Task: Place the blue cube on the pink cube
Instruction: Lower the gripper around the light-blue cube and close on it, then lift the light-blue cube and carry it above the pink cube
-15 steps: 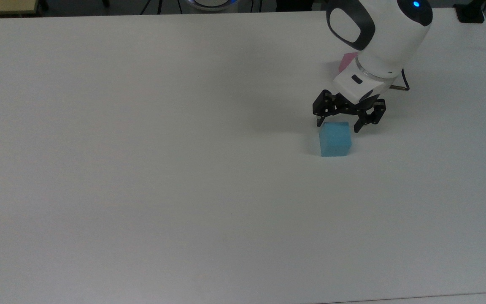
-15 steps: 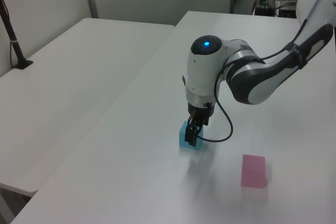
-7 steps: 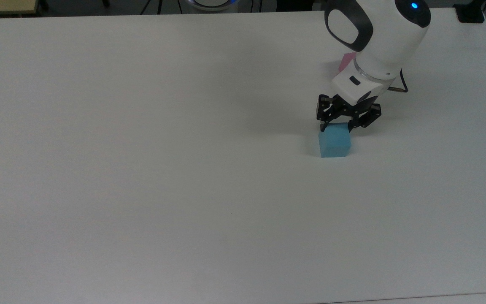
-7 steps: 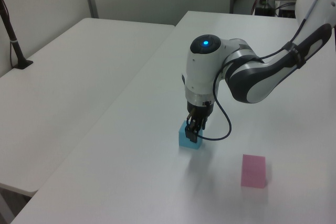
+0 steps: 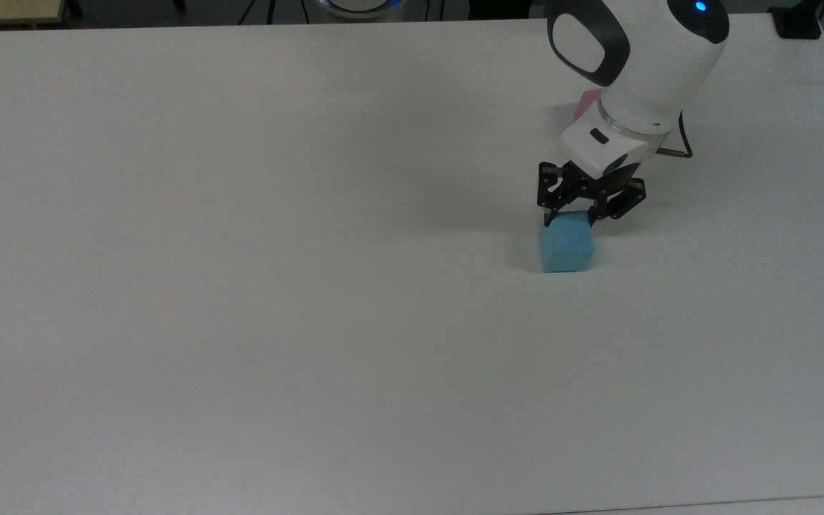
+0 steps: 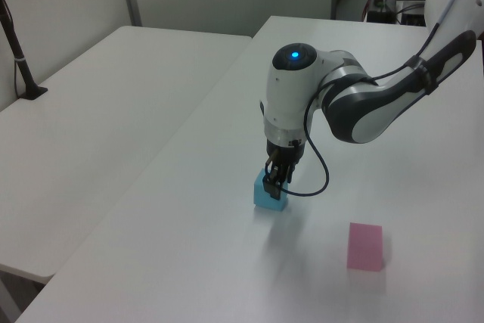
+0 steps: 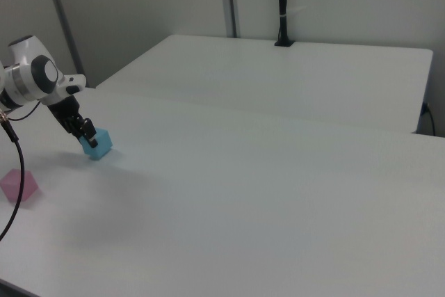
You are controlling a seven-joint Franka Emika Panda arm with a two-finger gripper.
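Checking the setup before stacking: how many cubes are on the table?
2. The blue cube sits between the gripper fingers; the pink cube stands apart, toward the left view's lower right.

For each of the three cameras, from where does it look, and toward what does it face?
Top view: high above, looking down on the white table; the arm's last links and the gripper on the blue cube.
Left view: raised beside the table, looking along it; the arm, the cube, the pink cube nearer the camera.
Right view: lower, looking across the table; the gripper at the right view's left edge.
All share both cubes and the gripper.
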